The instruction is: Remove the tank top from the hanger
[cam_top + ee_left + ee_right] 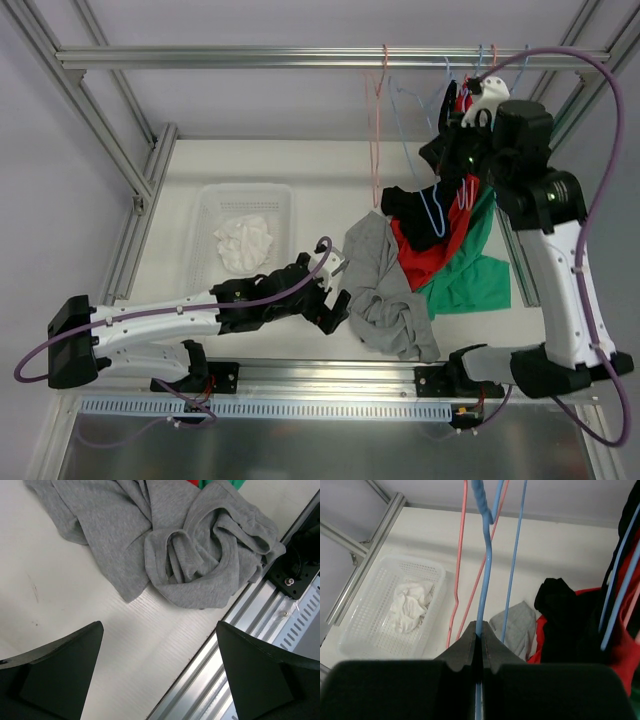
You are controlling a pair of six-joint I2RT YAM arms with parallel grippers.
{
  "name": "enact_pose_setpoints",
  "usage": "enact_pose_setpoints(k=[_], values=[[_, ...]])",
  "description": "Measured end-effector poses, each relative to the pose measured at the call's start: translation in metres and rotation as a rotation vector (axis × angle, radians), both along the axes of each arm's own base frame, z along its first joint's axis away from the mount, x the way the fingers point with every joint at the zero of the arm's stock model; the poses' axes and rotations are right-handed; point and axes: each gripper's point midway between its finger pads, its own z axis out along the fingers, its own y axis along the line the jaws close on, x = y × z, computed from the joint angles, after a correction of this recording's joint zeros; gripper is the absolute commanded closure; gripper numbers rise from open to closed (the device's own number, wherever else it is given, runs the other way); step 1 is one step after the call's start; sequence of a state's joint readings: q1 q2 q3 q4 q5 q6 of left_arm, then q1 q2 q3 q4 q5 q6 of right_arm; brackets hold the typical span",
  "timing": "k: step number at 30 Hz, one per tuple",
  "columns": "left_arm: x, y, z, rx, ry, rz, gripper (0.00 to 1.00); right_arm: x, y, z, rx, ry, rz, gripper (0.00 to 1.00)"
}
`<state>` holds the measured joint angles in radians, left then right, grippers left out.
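Observation:
A grey tank top (388, 290) lies crumpled on the table, off any hanger; its straps show in the left wrist view (192, 550). My left gripper (335, 302) is open and empty, low over the table just left of it (160, 630). My right gripper (460, 108) is raised near the top rail and shut on the wire of a blue hanger (481, 615). A second blue hanger (432, 212) hangs in front of black (412, 212), red (425, 255) and green (470, 280) garments piled at the right.
A pink hanger (377, 130) hangs from the top rail (250, 58). A white basket (210, 200) with a white cloth (243, 243) stands at the left. The aluminium front rail (260, 625) runs close beside the grey top.

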<state>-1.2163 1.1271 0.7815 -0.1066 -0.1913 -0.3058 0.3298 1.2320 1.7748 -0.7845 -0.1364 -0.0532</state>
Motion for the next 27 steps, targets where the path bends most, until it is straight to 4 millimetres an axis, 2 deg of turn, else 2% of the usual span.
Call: enact_pose_setpoints(k=[4, 7, 10, 13, 14, 15, 19, 20, 22, 24, 27], values=[[-0.002, 0.004, -0.007, 0.018, 0.012, 0.003, 0.01, 0.052, 0.017, 0.018, -0.007, -0.013, 0.001, 1.0], [-0.002, 0.003, -0.008, 0.016, 0.019, 0.008, 0.01, 0.085, 0.026, 0.019, -0.015, -0.013, -0.005, 1.0], [-0.002, 0.003, -0.01, 0.018, 0.029, 0.011, 0.01, 0.108, 0.032, -0.004, -0.043, 0.041, -0.015, 1.0], [-0.003, 0.002, -0.014, 0.03, 0.038, 0.009, 0.01, 0.111, 0.034, -0.031, -0.067, 0.112, -0.011, 0.98], [-0.003, 0.001, -0.016, 0.035, 0.041, 0.009, 0.01, 0.111, 0.035, -0.036, -0.07, 0.121, -0.011, 0.73], [-0.002, 0.0, -0.018, 0.042, 0.044, 0.009, 0.01, 0.113, 0.035, -0.037, -0.064, 0.115, -0.012, 0.56], [0.003, -0.016, -0.022, 0.071, 0.055, 0.009, 0.01, 0.094, 0.029, -0.052, -0.08, 0.159, -0.014, 0.21], [0.006, -0.022, -0.023, 0.078, 0.058, 0.009, 0.01, 0.089, 0.027, -0.051, -0.079, 0.16, -0.017, 0.01], [0.011, -0.041, -0.025, 0.091, 0.067, 0.003, 0.01, 0.072, 0.019, -0.047, -0.084, 0.151, -0.021, 0.0], [0.015, -0.061, -0.031, 0.105, 0.086, -0.012, 0.01, 0.05, 0.009, -0.032, -0.082, 0.107, -0.028, 0.01], [0.019, -0.089, -0.049, 0.136, 0.122, -0.035, 0.01, 0.005, -0.01, -0.004, -0.063, 0.014, -0.043, 0.0]])
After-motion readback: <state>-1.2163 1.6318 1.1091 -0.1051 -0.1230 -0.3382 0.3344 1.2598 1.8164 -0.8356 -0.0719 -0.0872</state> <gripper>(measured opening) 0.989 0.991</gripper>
